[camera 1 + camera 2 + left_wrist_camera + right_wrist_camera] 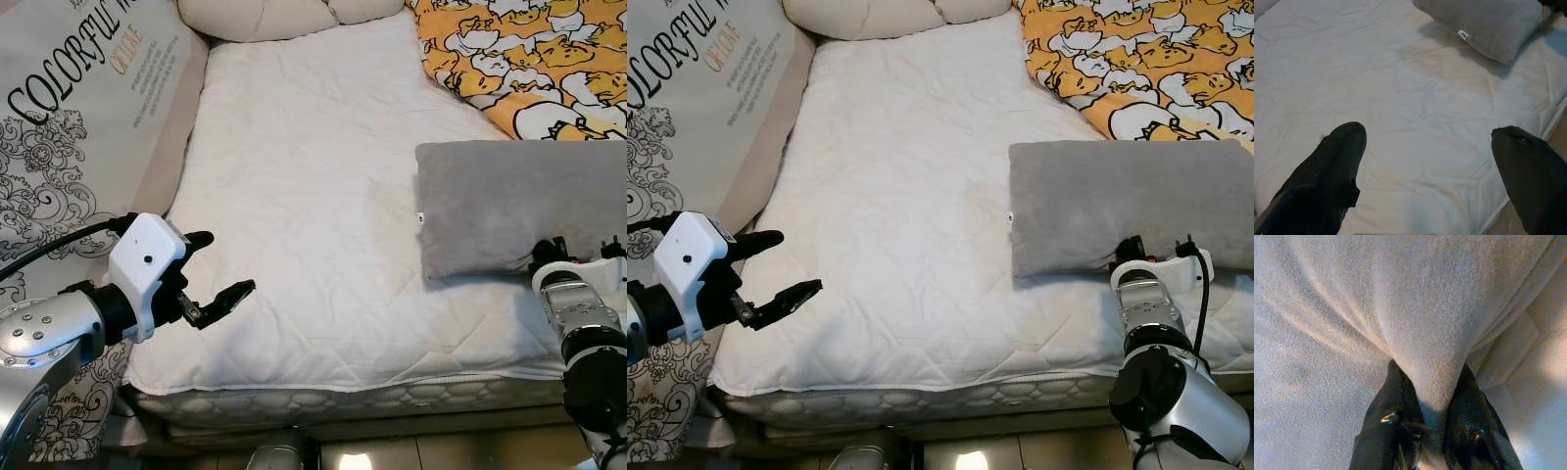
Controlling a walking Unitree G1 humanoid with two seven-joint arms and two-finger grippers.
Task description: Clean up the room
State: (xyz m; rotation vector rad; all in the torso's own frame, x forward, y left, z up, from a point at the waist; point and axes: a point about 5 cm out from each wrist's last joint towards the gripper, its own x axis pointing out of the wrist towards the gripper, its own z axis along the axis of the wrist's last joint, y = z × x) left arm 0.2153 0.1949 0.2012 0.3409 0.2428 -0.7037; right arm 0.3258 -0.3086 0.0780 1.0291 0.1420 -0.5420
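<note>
Head views: a grey pillow (519, 204) lies on the white bed (313, 196) near its right front edge, beside a yellow duck-print blanket (529, 59).

Left wrist view: left gripper (1427, 161), jaws spread wide, empty, above the mattress.

Right wrist view: right gripper (1432, 416), jaws pinched on the pillow's fabric.

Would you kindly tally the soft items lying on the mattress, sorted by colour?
Grey: 1, the grey pillow, with the right gripper pinching its near edge.
Cream: 2, the cream pillows at the head of the bed.
Yellow with a duck print: 1, the duck blanket.
Total: 4.
</note>
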